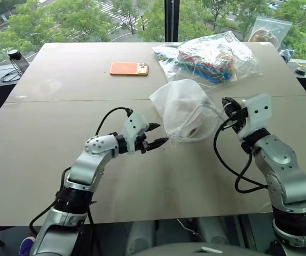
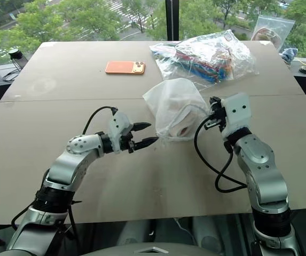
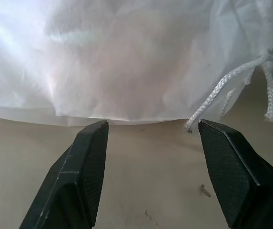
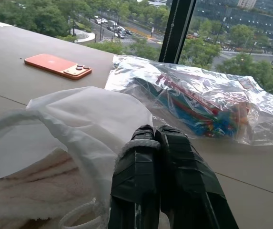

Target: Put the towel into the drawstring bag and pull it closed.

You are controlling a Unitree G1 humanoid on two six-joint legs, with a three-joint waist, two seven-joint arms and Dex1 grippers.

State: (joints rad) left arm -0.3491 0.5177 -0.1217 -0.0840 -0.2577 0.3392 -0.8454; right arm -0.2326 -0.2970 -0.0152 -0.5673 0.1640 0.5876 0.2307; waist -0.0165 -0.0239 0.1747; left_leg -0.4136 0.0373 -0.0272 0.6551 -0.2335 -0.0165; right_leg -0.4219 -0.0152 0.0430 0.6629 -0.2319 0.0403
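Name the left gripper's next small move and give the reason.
Probably ease the open left gripper forward to close on the loose cord end: the towel already lies inside the drawstring bag, and the right gripper is shut on the cord at its mouth.

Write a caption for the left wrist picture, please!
Open left gripper faces the drawstring bag, its loose cord beside one jaw.

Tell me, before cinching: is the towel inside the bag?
Inside: the towel shows within the bag's open mouth and through its thin fabric.
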